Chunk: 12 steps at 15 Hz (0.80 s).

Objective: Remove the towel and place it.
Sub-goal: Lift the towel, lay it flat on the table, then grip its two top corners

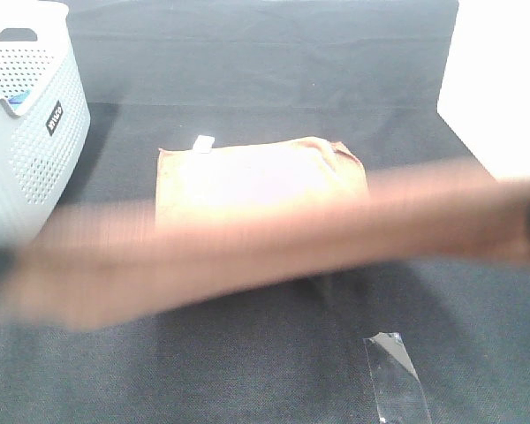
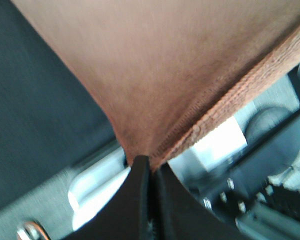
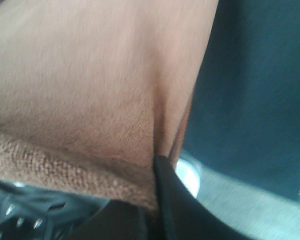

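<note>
2 tools shut – left tool (image 2: 149, 167) & right tool (image 3: 157, 165) each pinch towel (image 1: 247, 243) edge | towel taut betw. them, outside basket (image 1: 35, 132), beside it, blurred | step: placing | next – lower flat on desk (image 1: 247, 371), release

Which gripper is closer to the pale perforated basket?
Left. The left gripper pinches one towel end close to the basket; the right gripper holds the opposite end, far away.
</note>
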Tool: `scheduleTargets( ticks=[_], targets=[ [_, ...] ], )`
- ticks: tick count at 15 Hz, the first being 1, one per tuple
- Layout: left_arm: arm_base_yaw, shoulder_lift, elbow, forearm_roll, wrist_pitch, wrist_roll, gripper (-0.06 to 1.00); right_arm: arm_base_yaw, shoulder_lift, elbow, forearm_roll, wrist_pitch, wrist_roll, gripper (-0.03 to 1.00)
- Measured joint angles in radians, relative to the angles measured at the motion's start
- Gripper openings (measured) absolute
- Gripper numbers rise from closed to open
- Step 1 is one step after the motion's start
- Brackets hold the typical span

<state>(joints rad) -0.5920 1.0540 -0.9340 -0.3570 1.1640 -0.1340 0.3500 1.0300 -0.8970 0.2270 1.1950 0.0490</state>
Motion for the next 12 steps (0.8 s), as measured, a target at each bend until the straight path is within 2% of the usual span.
scheduleTargets(
  ticks=[6, 12],
  targets=[
    [0.0, -0.199, 0.146, -0.129, 0.004, -0.028, 0.0, -0.002, -0.243, 0.246, 0.152, 0.003, 0.04, 0.01],
    [0.0, -0.188, 0.251, -0.167, -0.021, -0.029, 0.0, -0.002, -0.217, 0.317, 0.139, -0.001, 0.042, 0.01]
  ],
)
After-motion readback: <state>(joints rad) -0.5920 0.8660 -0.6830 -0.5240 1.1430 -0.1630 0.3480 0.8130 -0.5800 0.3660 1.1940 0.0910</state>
